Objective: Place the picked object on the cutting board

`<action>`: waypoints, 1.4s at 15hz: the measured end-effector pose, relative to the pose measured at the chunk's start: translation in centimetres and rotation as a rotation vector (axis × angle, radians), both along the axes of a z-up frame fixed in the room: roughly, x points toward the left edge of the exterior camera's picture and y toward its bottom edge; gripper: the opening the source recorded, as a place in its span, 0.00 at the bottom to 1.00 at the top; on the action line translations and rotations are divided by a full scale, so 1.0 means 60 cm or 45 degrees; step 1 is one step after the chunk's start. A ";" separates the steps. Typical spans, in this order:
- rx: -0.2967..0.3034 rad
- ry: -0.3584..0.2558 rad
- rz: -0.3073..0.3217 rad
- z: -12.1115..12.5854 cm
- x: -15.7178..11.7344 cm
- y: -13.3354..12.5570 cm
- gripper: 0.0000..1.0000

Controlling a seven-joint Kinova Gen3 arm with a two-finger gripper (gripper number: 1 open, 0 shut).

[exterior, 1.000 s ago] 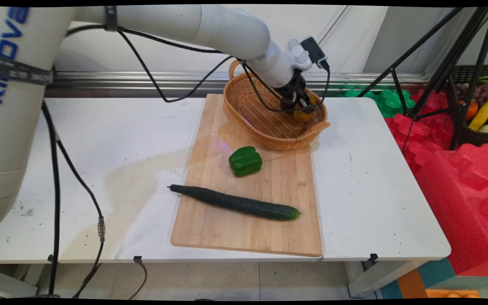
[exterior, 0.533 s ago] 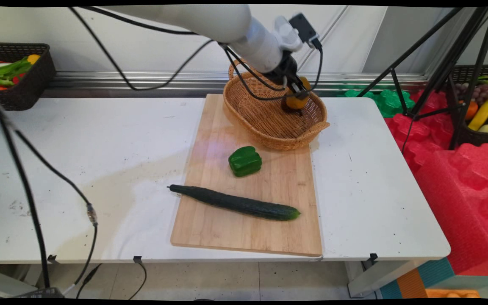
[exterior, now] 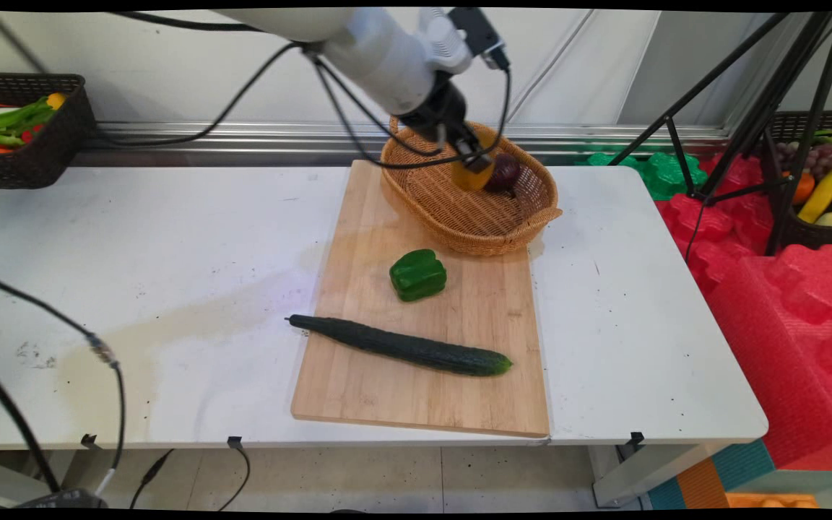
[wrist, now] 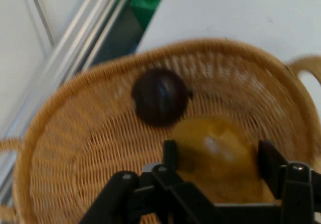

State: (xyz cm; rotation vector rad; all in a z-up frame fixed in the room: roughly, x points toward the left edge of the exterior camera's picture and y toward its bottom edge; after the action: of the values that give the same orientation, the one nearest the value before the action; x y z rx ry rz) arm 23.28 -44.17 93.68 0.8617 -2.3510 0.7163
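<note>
Hand (exterior: 475, 163) is gripping a yellow-orange fruit (exterior: 471, 177) over the wicker basket (exterior: 459, 217) in the main view, with a dark round fruit (exterior: 504, 173) just beside it. A green pepper (exterior: 417, 274) and cucumber (exterior: 401, 347) are lying on the cutting board (exterior: 358, 390) on the counter (exterior: 134, 253).

Seen from the hand view, the fingers (wrist: 169, 156) are pressing either side of the yellow-orange fruit (wrist: 218, 151). Its rounded sides are offering little purchase; I judge it could slip and roll onto the dark round fruit (wrist: 159, 96).

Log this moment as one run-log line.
gripper: shut on yellow fruit | position: raised above wicker basket | in basket: dark round fruit | on cutting board: green pepper, cucumber
</note>
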 end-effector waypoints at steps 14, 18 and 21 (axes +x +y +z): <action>0.205 -0.116 -0.230 0.008 0.022 0.194 0.00; 0.247 -0.133 -0.267 -0.022 -0.019 0.191 0.00; 0.270 -0.147 -0.279 -0.046 -0.040 0.180 0.00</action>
State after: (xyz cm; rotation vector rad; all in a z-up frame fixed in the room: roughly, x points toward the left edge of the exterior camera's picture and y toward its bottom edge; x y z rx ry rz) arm 20.87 -33.38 90.90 0.6482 -2.6090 0.4431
